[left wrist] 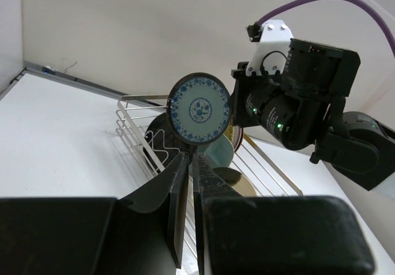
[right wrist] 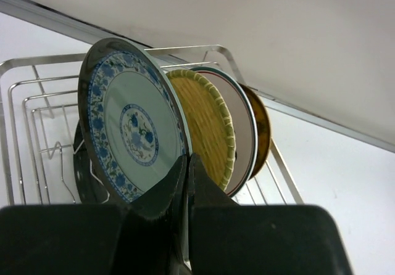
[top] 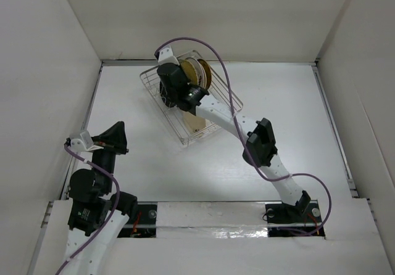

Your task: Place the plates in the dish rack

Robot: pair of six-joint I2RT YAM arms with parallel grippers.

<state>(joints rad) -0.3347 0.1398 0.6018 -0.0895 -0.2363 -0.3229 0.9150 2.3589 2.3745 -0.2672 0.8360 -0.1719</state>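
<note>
**Right claw pinches the teal plate in the rack; left claw waits empty**

The white table (top: 290, 133) carries the dish rack (top: 185, 140) at about 11 o'clock from its centre in the top view, set askew to the table edges.

The right arm (top: 271, 164) stretches from its base at 5 o'clock across to the rack. The left arm (top: 92, 195) stays folded back at 8 o'clock, well apart from the rack.

A row of plates stands on edge in the far end of the rack. In the right wrist view the teal patterned plate (right wrist: 133, 133) is largest and nearest. Just behind it, toward 3 o'clock, come a woven yellow plate (right wrist: 203, 127), a white plate with a reddish rim (right wrist: 242, 133) and a brown-and-gold plate (right wrist: 262, 133). A black plate (right wrist: 83, 170) peeks out at 8 o'clock of the teal one. A tan round plate (top: 196, 124) lies flat in the rack's near end.

The right gripper (right wrist: 187, 161) is closed on the teal plate's rim. The rim runs down into the fingers at the plate's 5 o'clock edge, and the plate rises toward 11 o'clock from the claw.

The left gripper (left wrist: 191, 156) has its fingers drawn nearly together with only a slit of light between, holding nothing. The teal plate shows far beyond its tips at 12 o'clock.
</note>
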